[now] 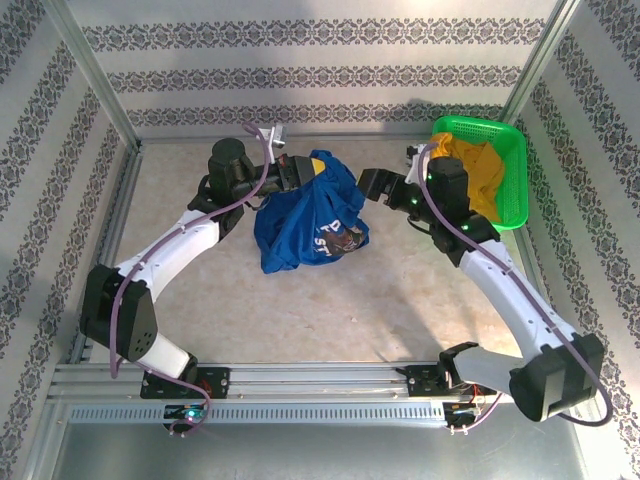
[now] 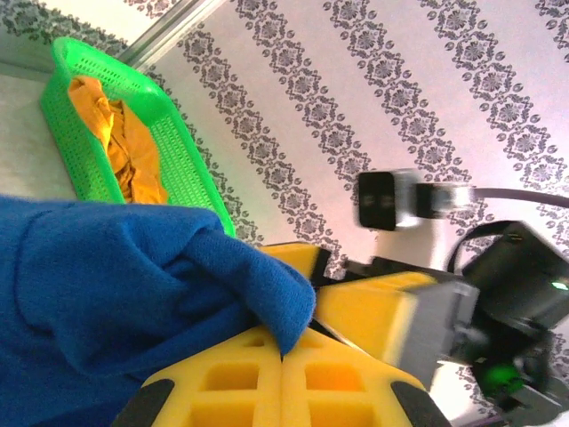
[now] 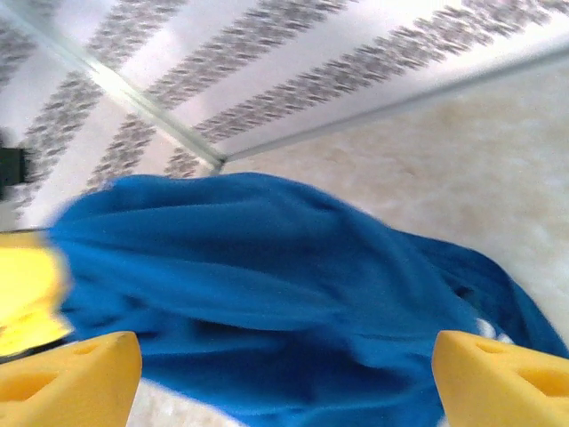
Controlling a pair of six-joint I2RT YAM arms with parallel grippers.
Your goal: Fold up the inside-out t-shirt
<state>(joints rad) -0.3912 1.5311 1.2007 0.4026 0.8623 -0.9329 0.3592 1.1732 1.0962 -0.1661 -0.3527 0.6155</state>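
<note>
The inside-out t-shirt [image 1: 300, 225] is a royal-blue bunch with a whitish print, lifted at its top edge over the middle of the table. My left gripper [image 1: 300, 172] is shut on that top edge. In the left wrist view a blue fold [image 2: 276, 294] is pinched between the closed yellow fingers [image 2: 240, 382]. My right gripper [image 1: 368, 184] stands open just right of the shirt, nothing between its jaws. In the right wrist view its fingertips [image 3: 76, 378] sit wide apart, with the blue cloth [image 3: 267, 285] hanging in front of them.
A green basket [image 1: 512, 150] stands at the back right corner and holds a mustard-yellow garment [image 1: 480, 170]. Metal frame rails and patterned walls close in the table. Bare tabletop [image 1: 330, 310] lies in front of the shirt.
</note>
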